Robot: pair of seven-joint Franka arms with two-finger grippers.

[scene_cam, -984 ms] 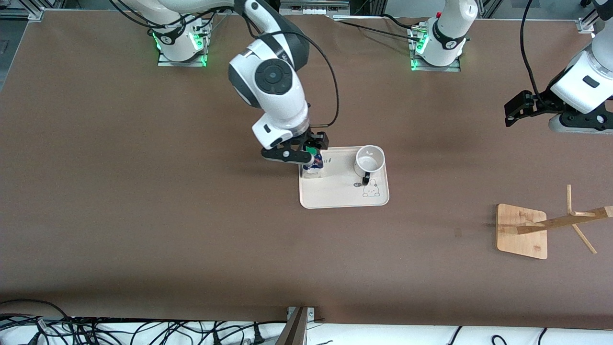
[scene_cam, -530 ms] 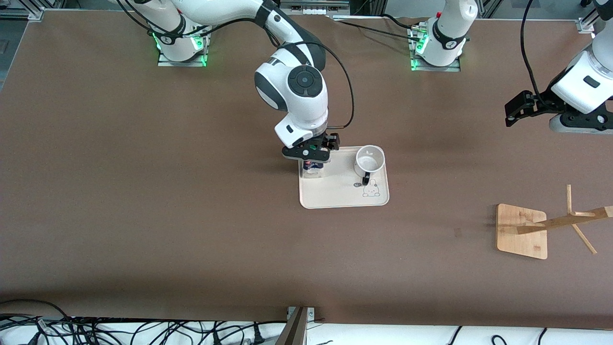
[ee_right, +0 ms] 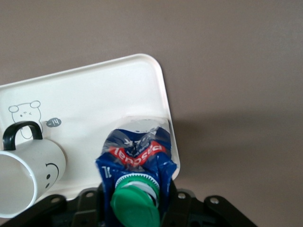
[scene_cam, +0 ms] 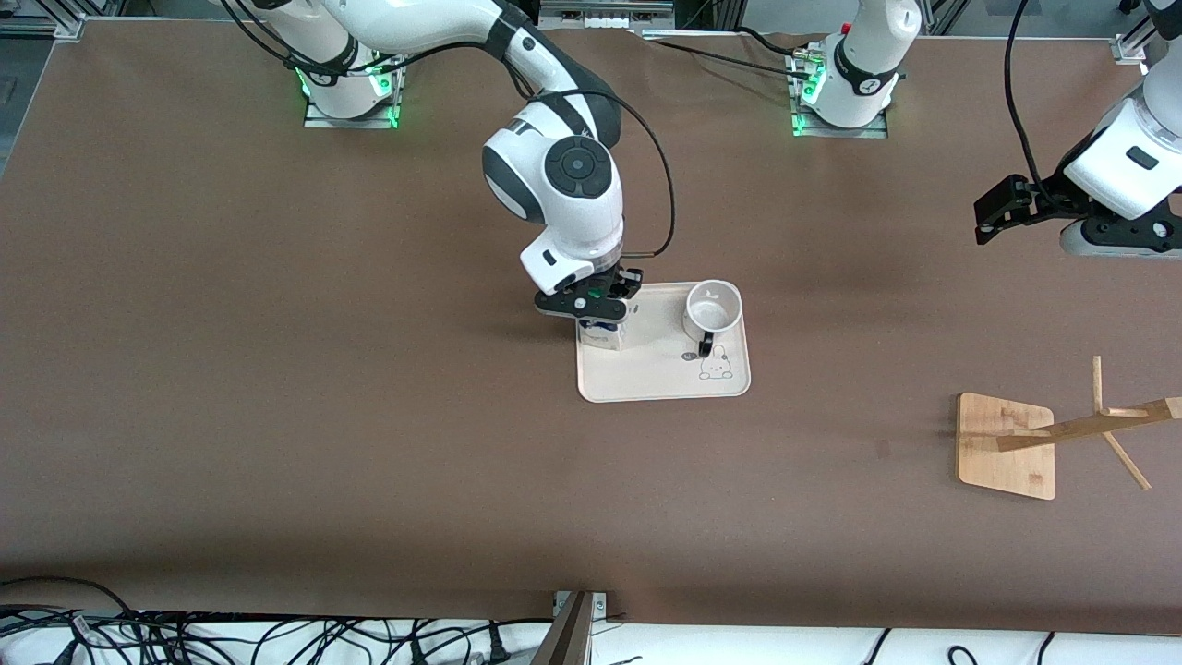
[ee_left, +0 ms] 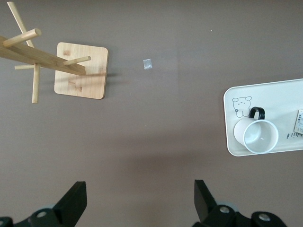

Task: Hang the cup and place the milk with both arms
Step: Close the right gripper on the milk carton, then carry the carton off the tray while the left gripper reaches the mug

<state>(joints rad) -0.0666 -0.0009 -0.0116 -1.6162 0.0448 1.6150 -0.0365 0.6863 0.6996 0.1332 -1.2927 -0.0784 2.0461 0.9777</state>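
Since a second ago the right gripper (scene_cam: 598,312) has lowered onto the milk at the tray's (scene_cam: 646,383) corner, its jaws now pinching the carton's top, apparently to lift it. The cup (scene_cam: 712,310) stands upright on the same tray. The left gripper (ee_left: 137,201) waits wide open, near the wooden rack (scene_cam: 1007,445).

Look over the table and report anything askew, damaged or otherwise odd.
One thing stands out: the dark blue gable-top milk carton on the cream tray looks crumpled and pinched in around its green cap, between the right gripper fingers. The white smiley mug stands upright beside it; the wooden mug rack is bare.
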